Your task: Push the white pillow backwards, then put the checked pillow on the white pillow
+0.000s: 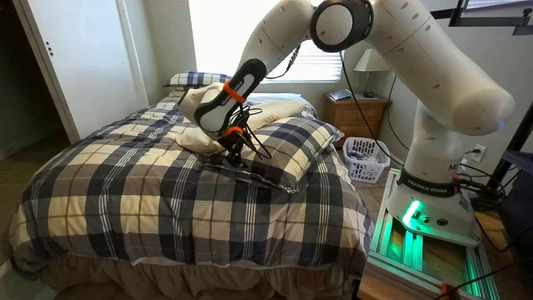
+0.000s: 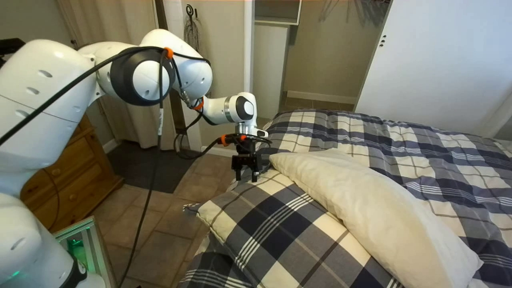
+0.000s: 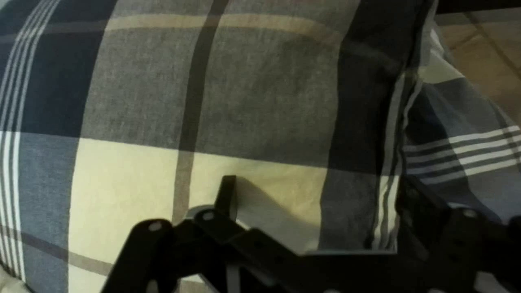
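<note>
The checked pillow (image 1: 306, 139) lies near the bed's edge on the robot's side; its plaid (image 3: 260, 89) fills most of the wrist view. Alongside it, farther in on the bed, is the plain cream white pillow (image 2: 376, 200), its near long side meeting the checked pillow (image 2: 288, 236). In an exterior view the arm partly covers the white pillow (image 1: 275, 113). My gripper (image 1: 236, 164) points down at one end of the checked pillow, fingers wide apart. In the wrist view the pillow's seamed edge runs between the spread fingertips of the gripper (image 3: 316, 183); nothing is clamped. Whether the fingertips touch the fabric I cannot tell.
A plaid bedspread (image 1: 158, 212) in similar colours covers the bed. Another plaid pillow (image 1: 193, 79) is at the far end by the window. A white laundry basket (image 1: 366, 160) and a wooden nightstand (image 1: 354, 114) stand beside the bed. Loose cables (image 2: 188, 156) hang from the arm.
</note>
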Tool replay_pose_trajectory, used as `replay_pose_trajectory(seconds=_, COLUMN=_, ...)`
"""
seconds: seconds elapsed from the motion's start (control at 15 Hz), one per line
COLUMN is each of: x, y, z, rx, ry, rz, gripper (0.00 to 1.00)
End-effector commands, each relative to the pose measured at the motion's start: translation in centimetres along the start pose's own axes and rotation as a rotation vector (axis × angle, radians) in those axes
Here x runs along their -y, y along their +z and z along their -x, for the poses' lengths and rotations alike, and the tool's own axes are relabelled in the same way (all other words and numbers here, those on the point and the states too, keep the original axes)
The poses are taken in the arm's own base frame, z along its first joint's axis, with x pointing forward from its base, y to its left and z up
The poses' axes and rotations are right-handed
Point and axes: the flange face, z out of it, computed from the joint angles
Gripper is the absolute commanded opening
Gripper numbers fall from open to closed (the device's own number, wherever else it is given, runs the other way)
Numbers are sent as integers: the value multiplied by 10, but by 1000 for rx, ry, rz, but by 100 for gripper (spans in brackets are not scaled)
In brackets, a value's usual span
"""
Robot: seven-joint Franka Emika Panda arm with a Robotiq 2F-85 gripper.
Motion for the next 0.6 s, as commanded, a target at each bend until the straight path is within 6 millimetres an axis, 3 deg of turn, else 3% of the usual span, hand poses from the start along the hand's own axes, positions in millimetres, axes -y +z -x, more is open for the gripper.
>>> replay_pose_trajectory(seconds=0.0, x=12, y=2, z=-8, rx=-7, ry=15, rz=153, gripper=100)
replay_pose_trajectory(seconds=0.4, x=14, y=9, z=-25, rx=-73, ry=8, rz=274, gripper=100)
replay_pose_trajectory(seconds=0.47, x=13, y=11, z=-26, rx=-77, ry=6, rz=285, gripper=75)
replay_pose_trajectory(seconds=0.53, x=13, y=13, z=-28, rx=-76, ry=4, rz=291, gripper=72)
